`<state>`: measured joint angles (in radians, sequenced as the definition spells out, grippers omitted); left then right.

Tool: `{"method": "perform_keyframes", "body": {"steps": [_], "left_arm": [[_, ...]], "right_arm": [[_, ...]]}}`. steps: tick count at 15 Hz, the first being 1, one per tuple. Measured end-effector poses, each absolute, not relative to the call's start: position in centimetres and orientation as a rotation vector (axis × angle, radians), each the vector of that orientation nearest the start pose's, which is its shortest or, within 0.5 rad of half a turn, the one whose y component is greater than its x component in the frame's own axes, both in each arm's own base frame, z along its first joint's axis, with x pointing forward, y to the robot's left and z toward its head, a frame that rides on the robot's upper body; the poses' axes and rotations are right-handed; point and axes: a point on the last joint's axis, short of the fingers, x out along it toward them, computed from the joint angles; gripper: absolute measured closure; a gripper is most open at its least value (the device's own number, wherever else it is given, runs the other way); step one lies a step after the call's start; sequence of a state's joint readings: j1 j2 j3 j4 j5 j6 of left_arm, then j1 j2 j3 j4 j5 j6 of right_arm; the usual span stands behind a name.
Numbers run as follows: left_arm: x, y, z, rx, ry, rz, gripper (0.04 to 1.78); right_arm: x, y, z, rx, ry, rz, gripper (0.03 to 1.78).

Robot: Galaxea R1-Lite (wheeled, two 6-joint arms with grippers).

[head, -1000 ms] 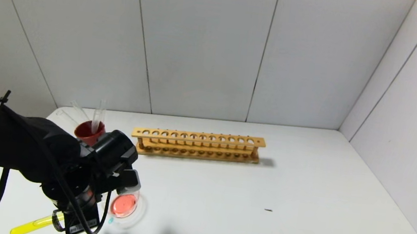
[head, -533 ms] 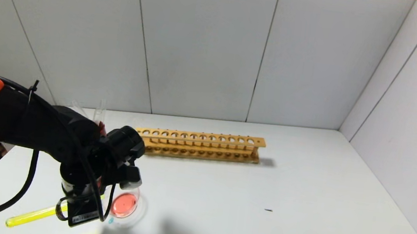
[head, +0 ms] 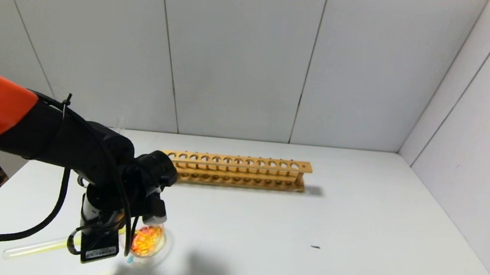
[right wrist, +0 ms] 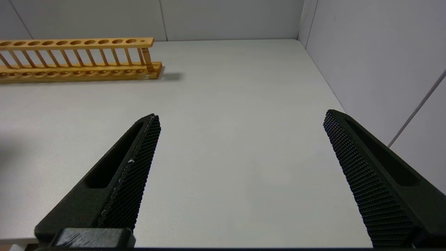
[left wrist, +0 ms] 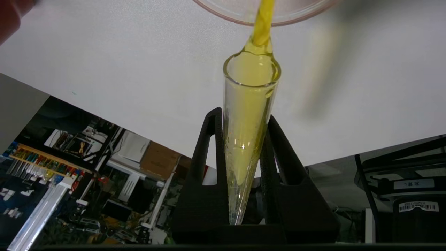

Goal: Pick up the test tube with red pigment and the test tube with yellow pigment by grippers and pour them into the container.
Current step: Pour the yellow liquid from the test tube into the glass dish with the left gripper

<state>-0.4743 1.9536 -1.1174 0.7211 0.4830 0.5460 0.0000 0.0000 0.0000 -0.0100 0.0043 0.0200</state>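
Well into the final pour, by the look of it. In the lower left of the head view, left gripper [head: 135, 231] tipped over the container [head: 148, 241], fingers [left wrist: 209, 139] pinching the test tube with yellow pigment [head: 36, 245] on both sides. Tube slanting from the bottom-left corner of that view up toward the dish, closed end out at the left. Seen in the left wrist view: tube mouth at upper centre, a yellow stream [left wrist: 262, 21] running from the lip into the dish rim at the top edge. Inside the container, red liquid now streaked with yellow and orange, so red pour judged already done. Red tube itself not visible anywhere. Some yellow left along the tube wall; remaining: finishing the drain, then setting the tube down. Right gripper [right wrist: 240, 146] idle above bare tabletop [right wrist: 226, 104], fingers spread wide, holding nothing. Wooden rack [head: 234, 170] at frame centre, empty.
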Motion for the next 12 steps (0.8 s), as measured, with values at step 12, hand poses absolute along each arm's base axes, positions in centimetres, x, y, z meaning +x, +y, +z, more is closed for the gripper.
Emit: {"method": "perform_keyframes", "body": {"steps": [12], "left_arm": [[27.4, -13.1, 12.3, 1.240, 1.480, -0.402, 1.51]], "right_arm": [[-2.3, 0.0, 7.7, 0.020, -0.010, 0.004, 0.10]]}}
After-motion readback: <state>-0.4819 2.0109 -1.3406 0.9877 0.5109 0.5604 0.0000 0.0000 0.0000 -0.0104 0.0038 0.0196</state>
